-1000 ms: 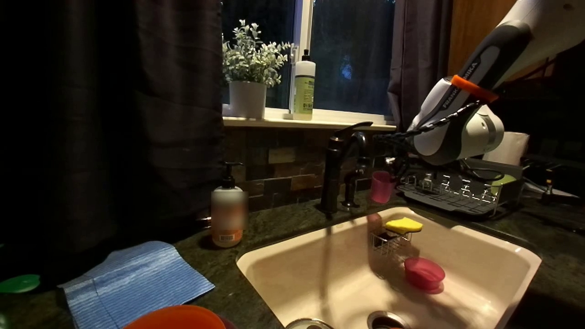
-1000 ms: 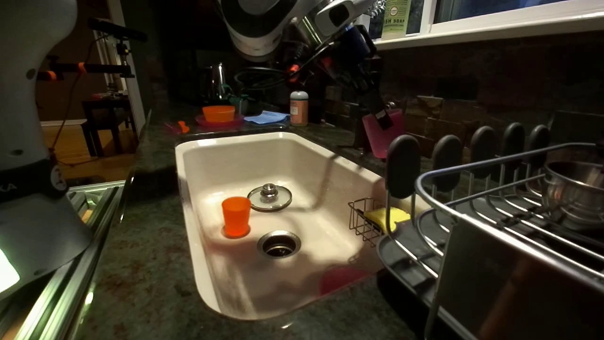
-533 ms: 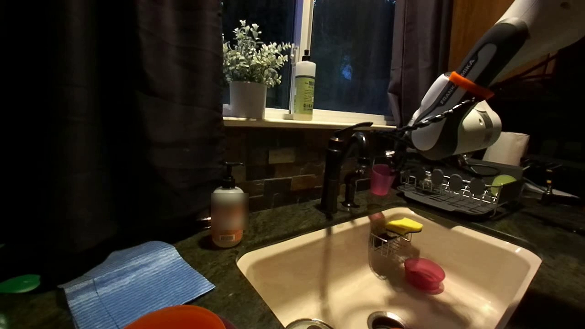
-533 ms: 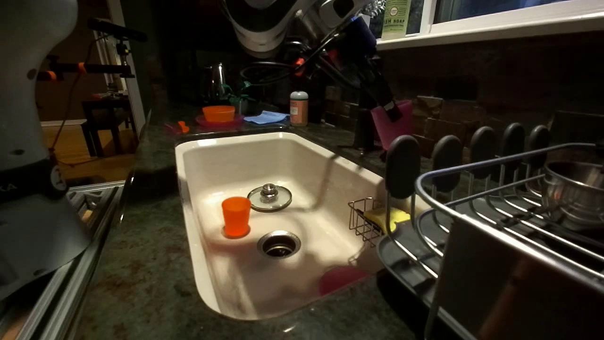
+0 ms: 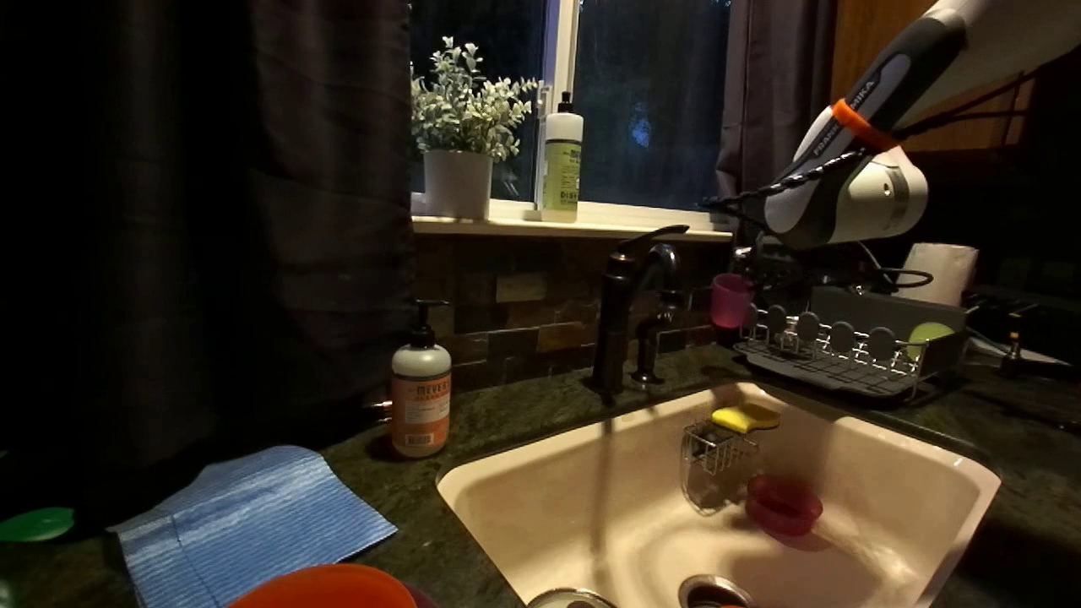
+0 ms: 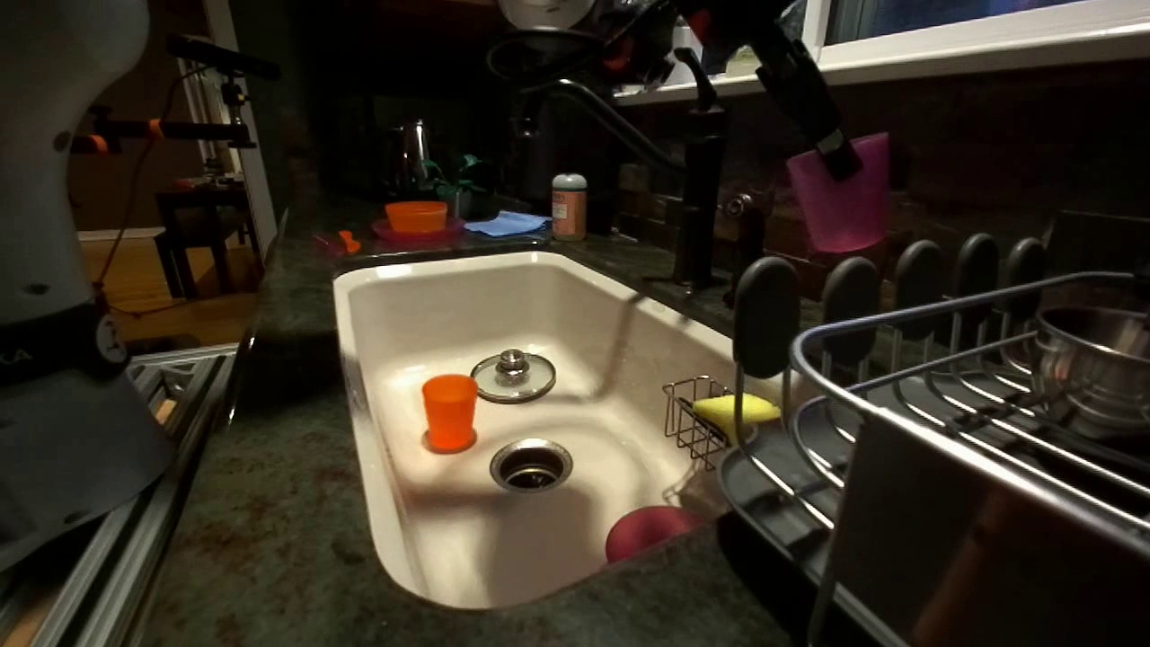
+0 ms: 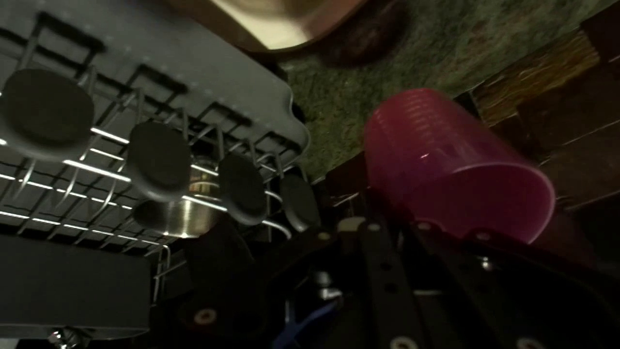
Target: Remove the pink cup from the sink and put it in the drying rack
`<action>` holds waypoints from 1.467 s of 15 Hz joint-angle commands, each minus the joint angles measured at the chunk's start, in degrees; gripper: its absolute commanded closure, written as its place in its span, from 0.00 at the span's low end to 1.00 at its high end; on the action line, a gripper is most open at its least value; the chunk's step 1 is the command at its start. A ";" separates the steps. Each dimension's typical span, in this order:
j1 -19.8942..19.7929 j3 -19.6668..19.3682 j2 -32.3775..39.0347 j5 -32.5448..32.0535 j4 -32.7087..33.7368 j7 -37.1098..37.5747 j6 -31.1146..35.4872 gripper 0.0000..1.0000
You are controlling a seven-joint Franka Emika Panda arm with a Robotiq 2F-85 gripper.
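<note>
The magenta-pink cup [image 6: 852, 214] hangs in the air, mouth up and slightly tilted, by the backsplash near the end of the drying rack [image 6: 885, 415]. It also shows in an exterior view [image 5: 730, 301] and in the wrist view [image 7: 426, 140]. My gripper [image 6: 843, 160] is shut on the cup's wall near the rim; the fingertips are dark and partly hidden in the wrist view [image 7: 382, 213]. The rack's grey tray [image 7: 208, 53] and prongs lie left of the cup in the wrist view. The white sink [image 6: 358, 377] is below and to the side.
A dark faucet [image 5: 615, 321] stands behind the sink. Rounded grey prongs [image 6: 766, 314] rise along the rack's edge, and a steel pot [image 6: 1096, 359] sits inside. The sink holds a pink bowl [image 5: 784, 505], orange cup [image 6: 449, 413], glass lid [image 6: 514, 382] and caddy with yellow sponge [image 6: 735, 412].
My gripper has risen and moved past the faucet toward the drying rack, carrying the pink cup with it. The shadows in the sink have shifted.
</note>
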 commanded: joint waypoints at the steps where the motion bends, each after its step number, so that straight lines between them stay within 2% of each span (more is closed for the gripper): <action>1: 3.64 -7.29 3.77 1.18 1.93 0.63 -6.45 0.99; 5: 4.80 -11.97 7.86 1.08 3.31 1.45 -10.61 0.99; 6: 4.11 -11.50 9.63 3.91 3.50 -0.64 -11.45 0.99; 9: 4.51 -13.39 13.15 4.78 3.36 -0.49 -14.14 0.99; 15: 3.40 -16.60 18.95 4.13 3.21 -1.16 -20.24 0.99; 22: -0.81 -17.40 21.90 3.08 3.05 -2.97 -22.35 0.99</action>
